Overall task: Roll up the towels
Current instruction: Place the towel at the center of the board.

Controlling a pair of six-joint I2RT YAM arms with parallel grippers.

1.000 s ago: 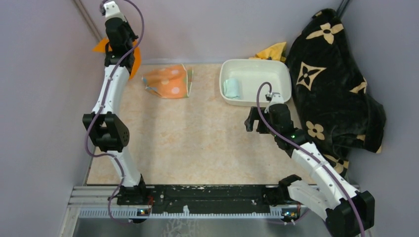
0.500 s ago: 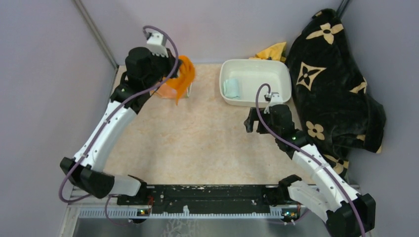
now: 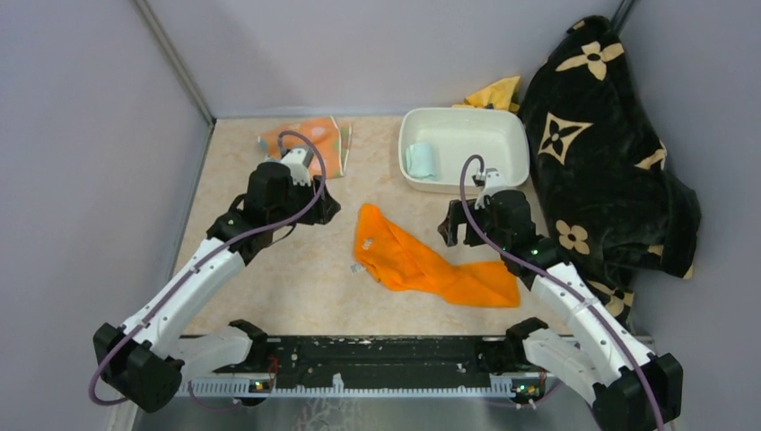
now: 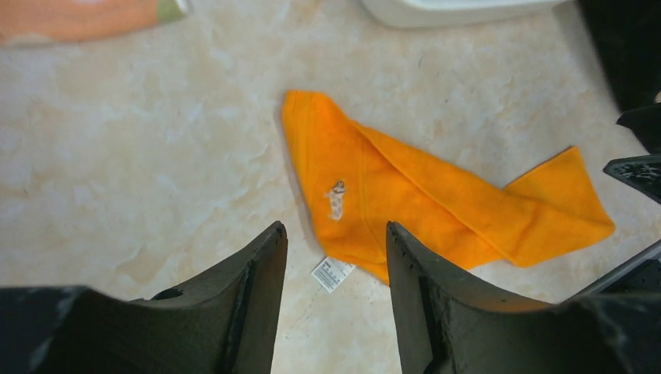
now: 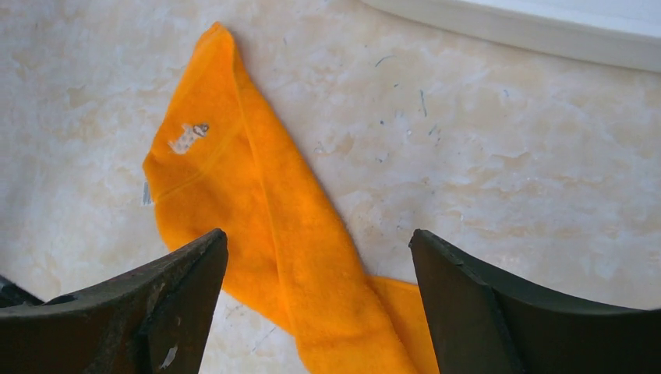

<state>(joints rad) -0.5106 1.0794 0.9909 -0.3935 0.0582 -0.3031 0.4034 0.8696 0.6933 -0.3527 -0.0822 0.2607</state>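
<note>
The plain orange towel [image 3: 422, 262] lies crumpled and stretched out on the table's middle, its white label [image 4: 333, 273] at its near-left end. It also shows in the left wrist view [image 4: 405, 199] and the right wrist view [image 5: 257, 202]. My left gripper [image 3: 325, 206] hovers just left of it, open and empty [image 4: 335, 234]. My right gripper [image 3: 451, 224] hangs open above the towel's right half [image 5: 318, 241], holding nothing. The dotted striped towel [image 3: 310, 144] lies flat at the back left. The mint green towel [image 3: 420, 160] sits rolled in the white tray [image 3: 511, 135].
A big black blanket with tan flowers [image 3: 610, 153] is heaped at the right wall. A yellow cloth [image 3: 496, 92] peeks out behind the tray. Purple walls close in the back and both sides.
The left arm swung from the back-left corner toward the middle with the orange towel, opened, and the towel now lies on the table. The right gripper barely moved.
</note>
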